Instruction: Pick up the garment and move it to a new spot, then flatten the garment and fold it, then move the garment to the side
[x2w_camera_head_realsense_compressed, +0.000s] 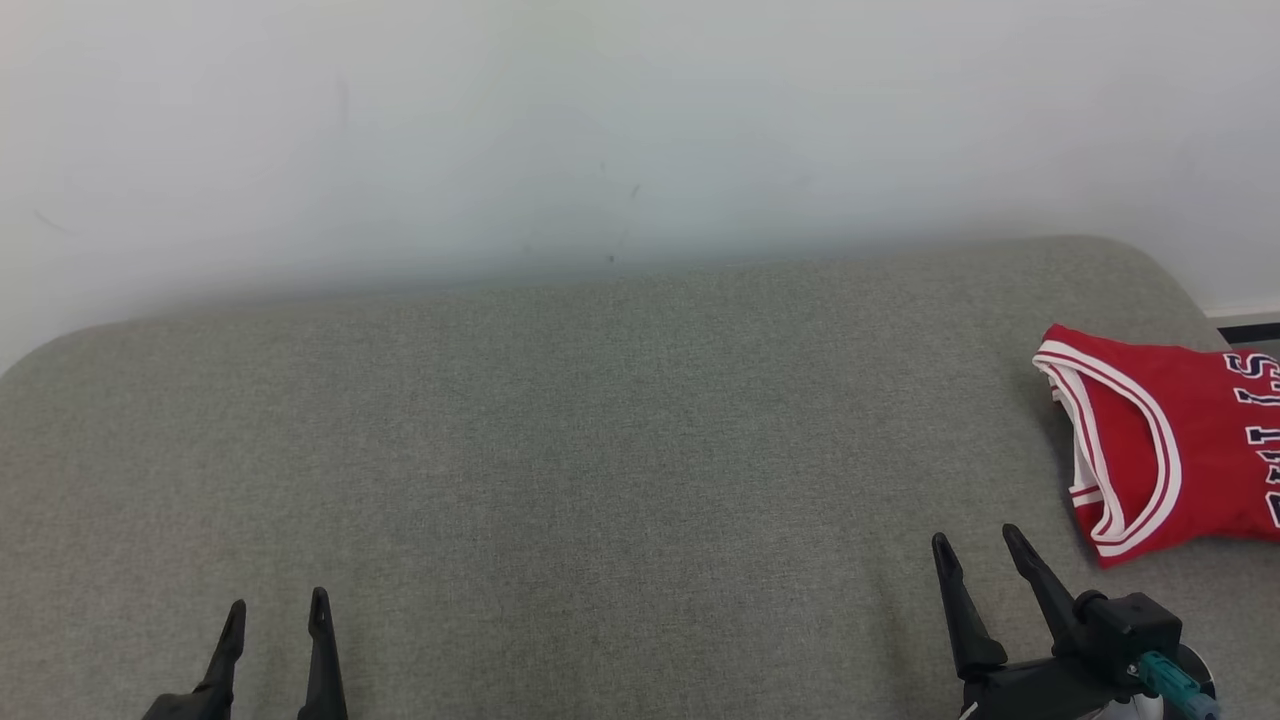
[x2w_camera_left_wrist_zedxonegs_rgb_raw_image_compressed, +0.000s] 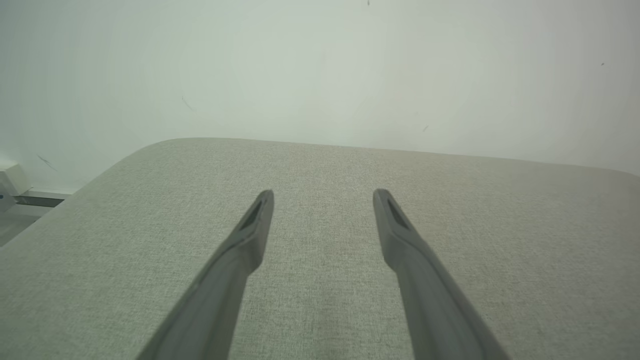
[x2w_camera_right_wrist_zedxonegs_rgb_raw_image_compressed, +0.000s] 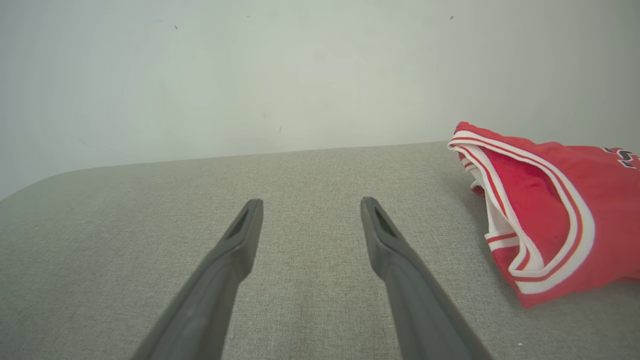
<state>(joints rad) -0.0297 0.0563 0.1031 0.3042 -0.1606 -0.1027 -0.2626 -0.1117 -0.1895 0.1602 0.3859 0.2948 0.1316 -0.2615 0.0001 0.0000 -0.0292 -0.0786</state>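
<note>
I see the red garment (x2w_camera_head_realsense_compressed: 1190, 440) lying on the grey worktop (x2w_camera_head_realsense_compressed: 600, 420) at its right edge (partly cropped), near and to the right of my right claw (x2w_camera_head_realsense_compressed: 975, 536), whose fingers stand apart and empty. The left claw (x2w_camera_head_realsense_compressed: 278, 598) is likewise spread, well apart from the garment.

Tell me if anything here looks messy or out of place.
The red jersey lies doubled over at the far right end of the grey padded surface, not spread flat, its white-trimmed edges uneven. Part of it runs past the head view's edge. Nothing else stands out.
</note>
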